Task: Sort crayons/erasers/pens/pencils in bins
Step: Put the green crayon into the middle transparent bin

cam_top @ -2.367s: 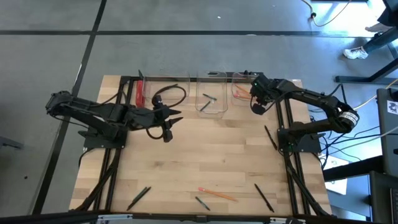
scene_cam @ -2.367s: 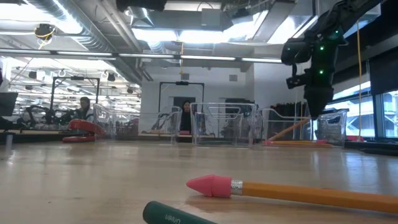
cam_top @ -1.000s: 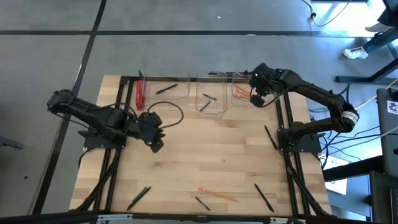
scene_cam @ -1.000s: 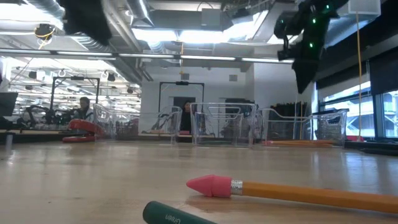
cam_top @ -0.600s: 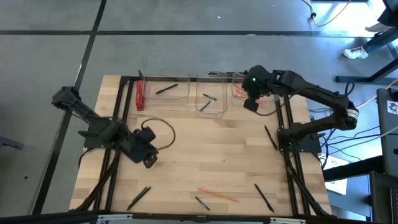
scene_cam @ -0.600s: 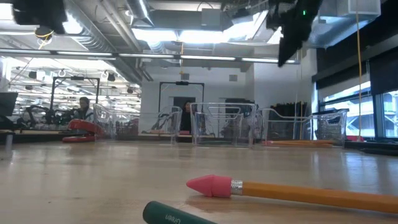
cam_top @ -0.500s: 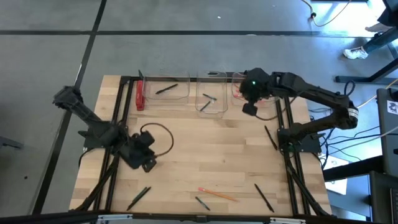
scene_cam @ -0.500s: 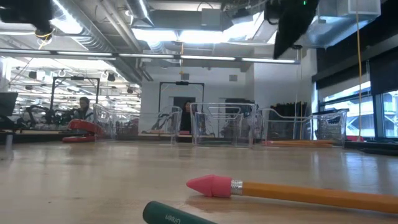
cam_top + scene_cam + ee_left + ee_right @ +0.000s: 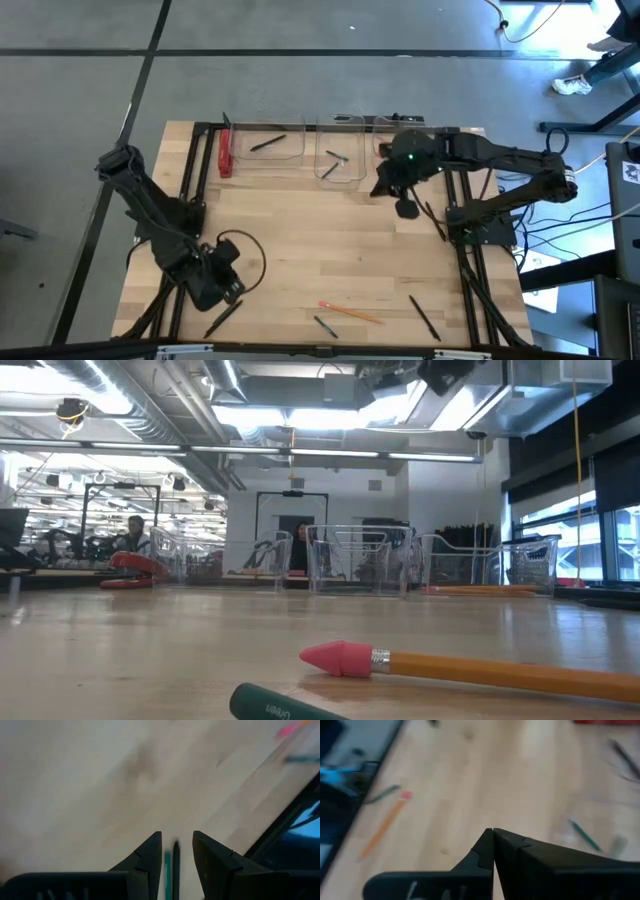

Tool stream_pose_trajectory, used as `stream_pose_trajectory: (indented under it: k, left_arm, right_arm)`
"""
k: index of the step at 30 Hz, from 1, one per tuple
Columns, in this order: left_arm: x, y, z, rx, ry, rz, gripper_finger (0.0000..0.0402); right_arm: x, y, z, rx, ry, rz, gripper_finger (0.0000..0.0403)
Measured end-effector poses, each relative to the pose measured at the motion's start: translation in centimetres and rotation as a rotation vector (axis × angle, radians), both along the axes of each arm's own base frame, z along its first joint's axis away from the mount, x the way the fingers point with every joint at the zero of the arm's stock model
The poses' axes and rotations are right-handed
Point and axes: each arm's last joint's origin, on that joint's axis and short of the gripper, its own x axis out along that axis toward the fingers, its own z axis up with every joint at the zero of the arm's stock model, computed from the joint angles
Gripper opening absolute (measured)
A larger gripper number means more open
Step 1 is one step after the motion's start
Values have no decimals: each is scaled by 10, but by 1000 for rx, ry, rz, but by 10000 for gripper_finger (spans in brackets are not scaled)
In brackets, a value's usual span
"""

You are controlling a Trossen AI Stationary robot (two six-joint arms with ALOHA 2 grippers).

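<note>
The left gripper (image 9: 218,287), in the high view's lower left, hangs with fingers spread and empty well above a slim black pen (image 9: 222,317) lying beside a dark crayon near the table's lower-left edge. The pen's long axis runs diagonally, toward upper right. The right gripper (image 9: 404,206), closed and empty, is far off by the clear plastic bins (image 9: 340,171)

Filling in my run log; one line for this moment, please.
left gripper: open above pen | right gripper: shut, empty | bins: partly filled
</note>
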Motion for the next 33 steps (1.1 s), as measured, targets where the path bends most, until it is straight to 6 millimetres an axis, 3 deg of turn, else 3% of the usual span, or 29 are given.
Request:
stream_pose_trajectory:
  k: [8, 17, 33]
  left_arm:
    - [3, -29, -27, -104, 146, 11, 102]
    - [8, -49, -60, -63, 204, -13, 102]
    - [-2, -62, -69, -56, 197, -19, 102]
  right_arm:
    - [6, 27, 8, 118, -109, 215, 6]
    - [9, 47, 16, 202, -206, 384, 6]
    - [9, 59, 19, 246, -210, 406, 6]
